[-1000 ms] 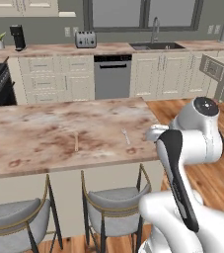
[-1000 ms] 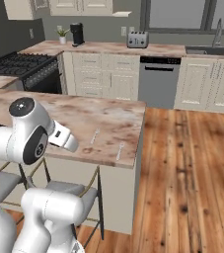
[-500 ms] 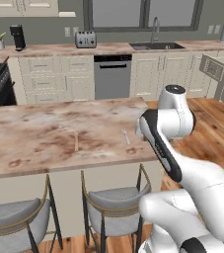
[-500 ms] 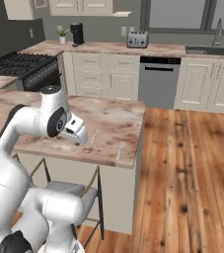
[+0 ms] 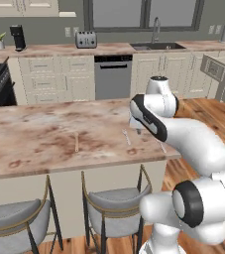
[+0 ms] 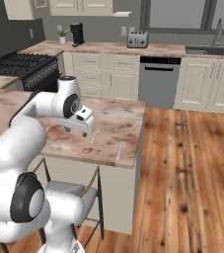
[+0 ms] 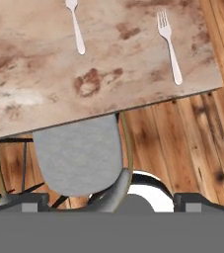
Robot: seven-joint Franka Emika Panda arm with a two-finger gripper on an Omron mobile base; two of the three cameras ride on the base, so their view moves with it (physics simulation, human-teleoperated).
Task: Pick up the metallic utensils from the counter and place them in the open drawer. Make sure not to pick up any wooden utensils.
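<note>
Two silver metallic utensils lie on the beige marbled counter near its right end: a spoon-like piece and a fork. A pale tan wooden utensil lies further left on the slab. My gripper hangs open just above the counter's front right part, close to the spoon-like piece, holding nothing. A cream drawer stands pulled out at the far right, beyond the island.
Two grey-seated bar stools stand under the island's front edge; one seat lies directly below the hand. Wooden floor spreads to the right. The sink counter with toaster runs along the back wall.
The arm has swung up and left from beside the island, bringing the hand over the counter's front right part. The jaws stayed open. The utensils have not moved.
</note>
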